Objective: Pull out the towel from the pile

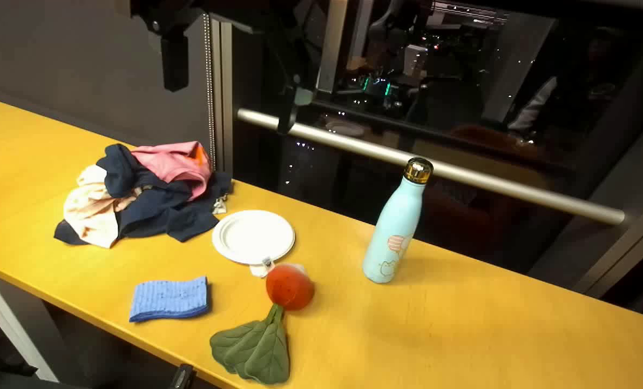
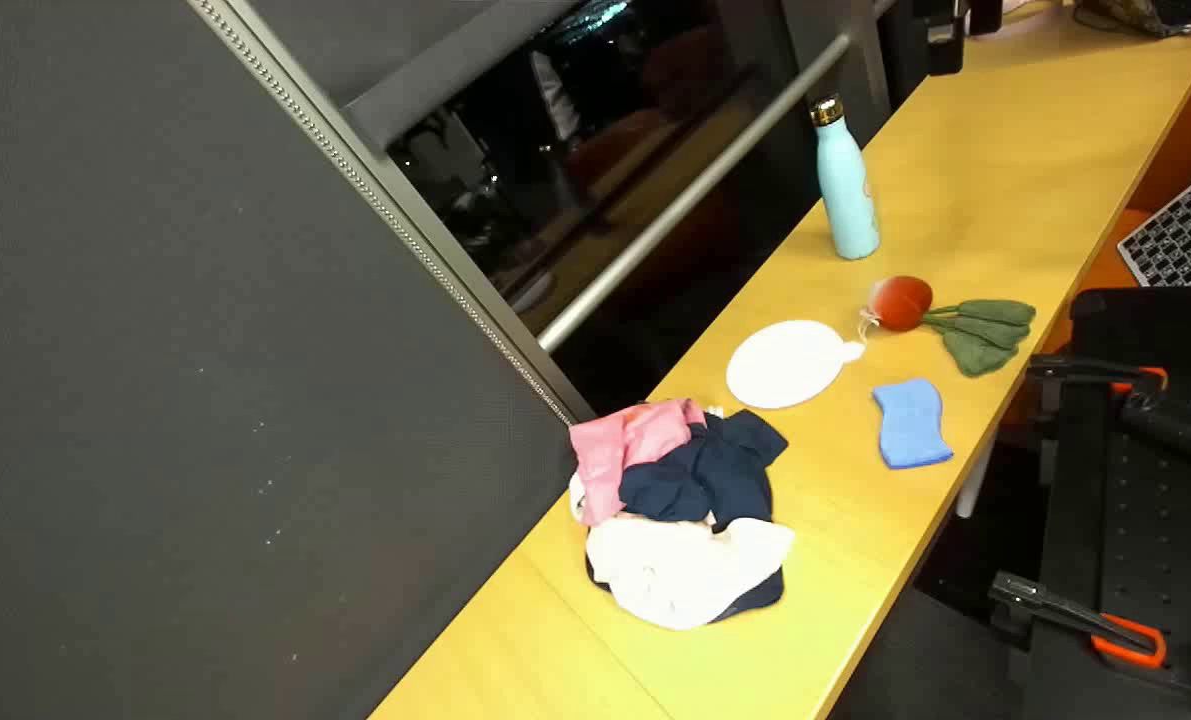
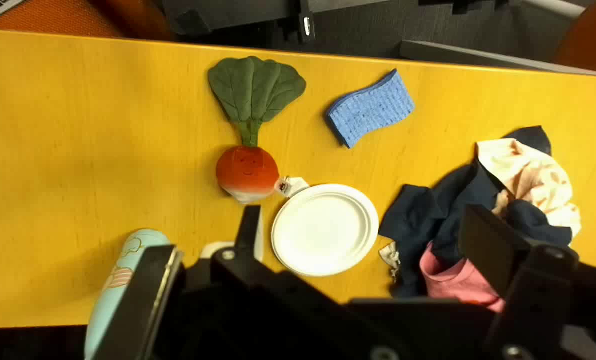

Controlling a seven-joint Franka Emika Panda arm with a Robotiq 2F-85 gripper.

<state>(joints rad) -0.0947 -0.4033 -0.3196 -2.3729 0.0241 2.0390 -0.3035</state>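
A crumpled pile of cloths lies on the yellow table. It has a navy cloth [image 1: 154, 210], a pink cloth [image 1: 164, 162] on top and a cream cloth [image 1: 92, 208] at one side. The navy [image 2: 720, 475], pink [image 2: 620, 450] and cream [image 2: 675, 565] parts also show in an exterior view. Which cloth is the towel I cannot tell. My gripper [image 1: 230, 102] is open and empty, high above the table. In the wrist view my gripper [image 3: 363, 232] has its fingers wide apart, and one finger hides part of the pile [image 3: 440, 205].
A white plate [image 3: 325, 230] lies beside the pile. A red plush vegetable with green leaves [image 1: 290, 287], a blue folded cloth or sponge [image 1: 170, 298] and an upright light-blue bottle [image 1: 394, 232] stand around it. A window with a metal rail [image 1: 353, 146] runs along the table's back.
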